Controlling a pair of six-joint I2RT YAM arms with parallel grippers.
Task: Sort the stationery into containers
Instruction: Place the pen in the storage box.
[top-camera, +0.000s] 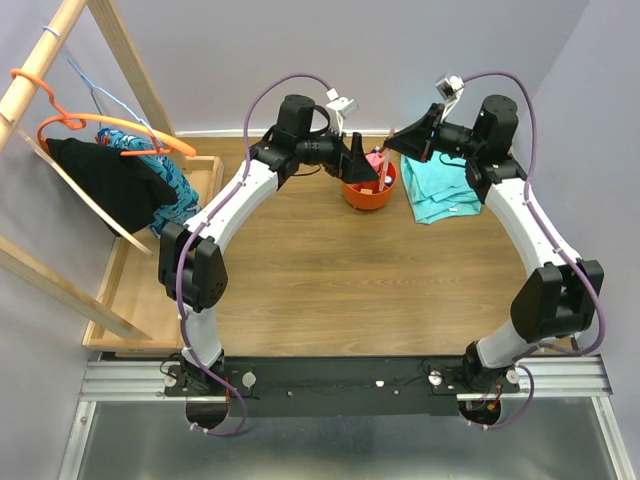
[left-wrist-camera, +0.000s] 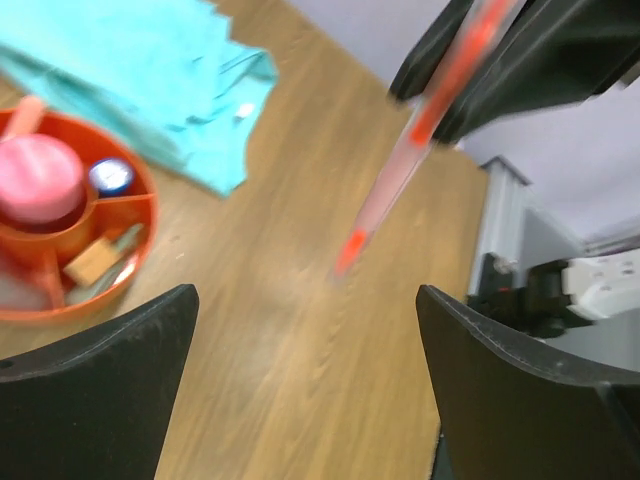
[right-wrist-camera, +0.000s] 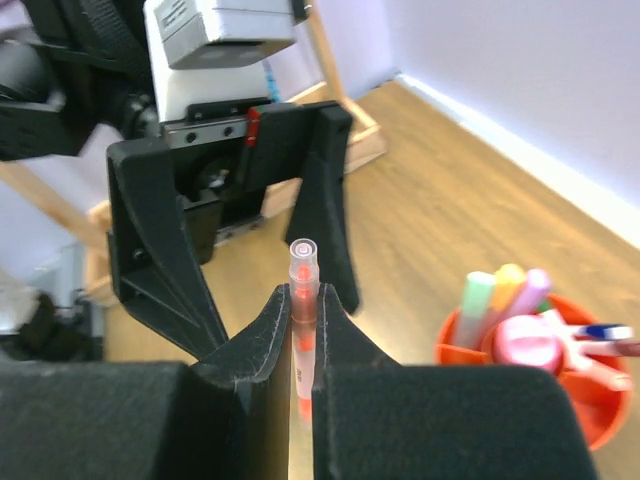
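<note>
On the wood tabletop (top-camera: 330, 270) sits the orange tub (top-camera: 368, 192). The right pincer (right-wrist-camera: 300, 310) is squeezed tight on a red pen (right-wrist-camera: 302, 270), which stands nearly upright, low tip well above the table in front of the tub. The left pincer (left-wrist-camera: 305, 295) gapes wide, holding nothing.

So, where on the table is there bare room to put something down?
Free: the bare table between the orange tub and the arm bases, right of the wooden tray. Crowded: the far side, where tub and teal cloth sit close, left tool and right tool, holding a pen, in the air in front of the tub.
</note>
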